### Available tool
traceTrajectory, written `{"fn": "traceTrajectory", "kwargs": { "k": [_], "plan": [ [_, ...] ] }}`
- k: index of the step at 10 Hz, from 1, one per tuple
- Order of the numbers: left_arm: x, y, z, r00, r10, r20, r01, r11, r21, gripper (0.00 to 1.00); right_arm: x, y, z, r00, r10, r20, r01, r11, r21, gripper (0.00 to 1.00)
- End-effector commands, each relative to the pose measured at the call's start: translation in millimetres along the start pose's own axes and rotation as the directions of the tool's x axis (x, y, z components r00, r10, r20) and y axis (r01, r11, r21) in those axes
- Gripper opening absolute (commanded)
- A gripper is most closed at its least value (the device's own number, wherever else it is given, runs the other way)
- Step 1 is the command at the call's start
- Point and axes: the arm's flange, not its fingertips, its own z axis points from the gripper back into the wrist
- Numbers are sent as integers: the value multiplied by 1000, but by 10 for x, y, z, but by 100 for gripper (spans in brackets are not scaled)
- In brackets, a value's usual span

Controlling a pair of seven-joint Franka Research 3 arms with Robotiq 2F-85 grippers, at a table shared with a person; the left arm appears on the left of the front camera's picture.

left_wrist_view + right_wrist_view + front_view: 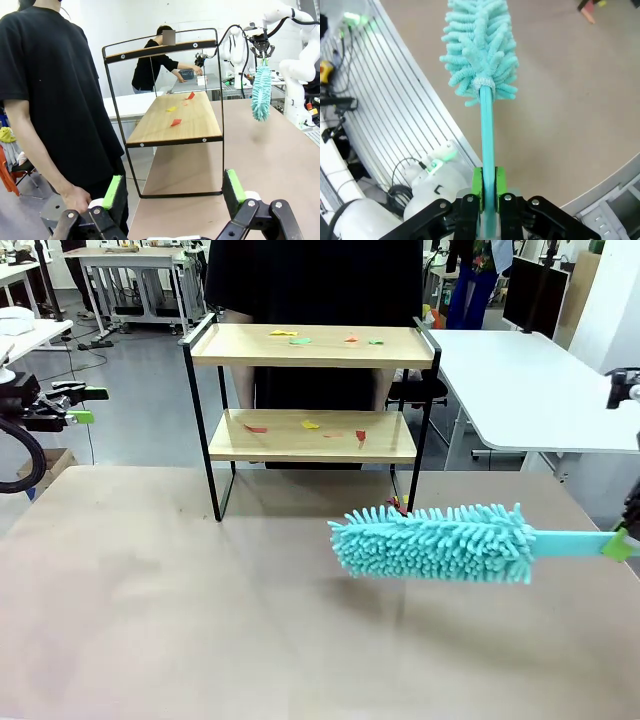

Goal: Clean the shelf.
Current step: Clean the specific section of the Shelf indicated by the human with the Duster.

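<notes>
Right gripper (488,182) clamps a teal duster (435,540) in front of the 2-tier shelf (320,350); left gripper (173,190), wide open and empty, faces the shelf's end.

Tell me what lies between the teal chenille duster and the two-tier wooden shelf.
In the front view, bare brown tabletop, save a small red scrap by the shelf leg, behind the duster.

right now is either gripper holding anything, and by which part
The right gripper grips the duster by its handle end; the left gripper is open and empty.

The right gripper (488,189) clamps the flat handle of the teal duster (481,45) (fluffy head pointing away), above the brown table (570,110) near its edge.
</notes>
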Motion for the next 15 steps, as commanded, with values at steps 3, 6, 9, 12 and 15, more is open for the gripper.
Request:
{"fn": "traceTrajectory", "kwargs": {
  "k": [3,6,9,12,15],
  "plan": [
    [19,-11,0,1000,-4,2,4,1000,1,100,-37,-1,3,1000,11,-16,-11,1000,-3,13],
    [19,-11,0,1000,-4,2,4,1000,1,100,-37,-1,3,1000,11,-16,-11,1000,-3,13],
    [19,-11,0,1000,-4,2,4,1000,1,100,-37,-1,3,1000,11,-16,-11,1000,-3,13],
    [19,-11,0,1000,-4,2,4,1000,1,100,-37,-1,3,1000,11,-16,-11,1000,-3,13],
    [19,-11,0,1000,-4,2,4,1000,1,100,-37,-1,3,1000,11,-16,-11,1000,-3,13]
  ]
}}
